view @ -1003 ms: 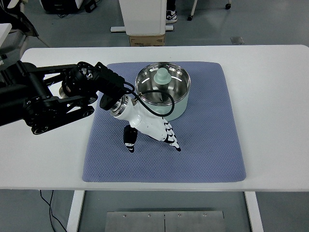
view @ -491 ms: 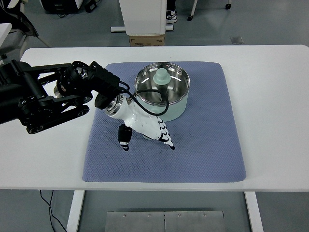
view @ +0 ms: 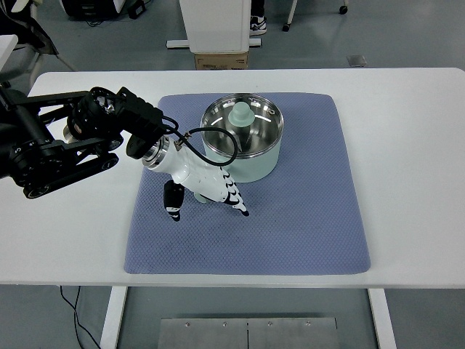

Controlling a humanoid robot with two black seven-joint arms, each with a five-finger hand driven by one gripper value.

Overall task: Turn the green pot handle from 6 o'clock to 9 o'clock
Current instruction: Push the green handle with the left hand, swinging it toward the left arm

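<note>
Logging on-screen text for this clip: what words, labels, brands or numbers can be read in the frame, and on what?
No readable text.
The cardboard box beyond the table carries a faint mark too small to read.
The green pot, blue mat and left hand show no lettering.

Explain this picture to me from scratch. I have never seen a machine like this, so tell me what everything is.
You are seeing one camera view, looking steeply down from the robot's own side of a white table. The robot is a humanoid with two arms; only the left arm shows here, the black jointed structure coming in from the picture's left edge. It ends in a white left hand with black-tipped fingers, which reaches over a blue mat. On the mat stands a pale green pot with a shiny metal inside and a green knob on its clear lid. The hand lies low against the pot's near side; the pot's handle shows between its open fingers and is not gripped. The right arm is out of view.
</note>
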